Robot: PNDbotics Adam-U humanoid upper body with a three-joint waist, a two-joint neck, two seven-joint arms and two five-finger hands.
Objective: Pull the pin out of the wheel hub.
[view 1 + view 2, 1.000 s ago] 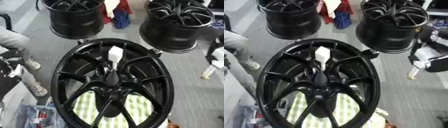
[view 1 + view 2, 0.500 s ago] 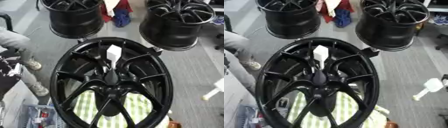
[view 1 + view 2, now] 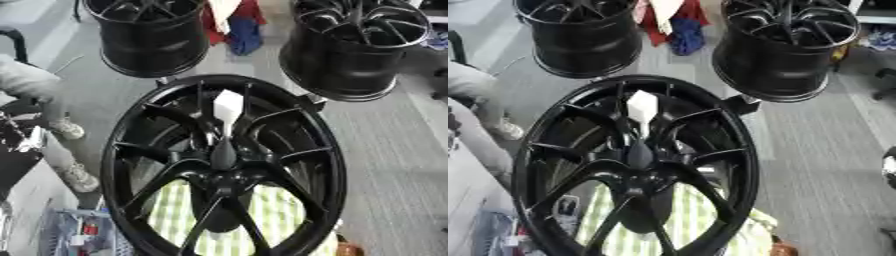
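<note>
Wheel point(image 3: 223, 165) lay dead ahead, a white piece point(image 3: 227, 107), possibly the pin, pointing away above its hub point(image 3: 223, 155); neither hand showed, so grip and nearer arm couldn't be told.

Three black wheels point(image 3: 223, 165), seemingly.

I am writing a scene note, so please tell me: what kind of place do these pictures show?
Probably a workshop or wheel storage area. A large black wheel fills the foreground, two more black rims are held up above the grey floor behind it, and coloured cloths lie between them.
</note>
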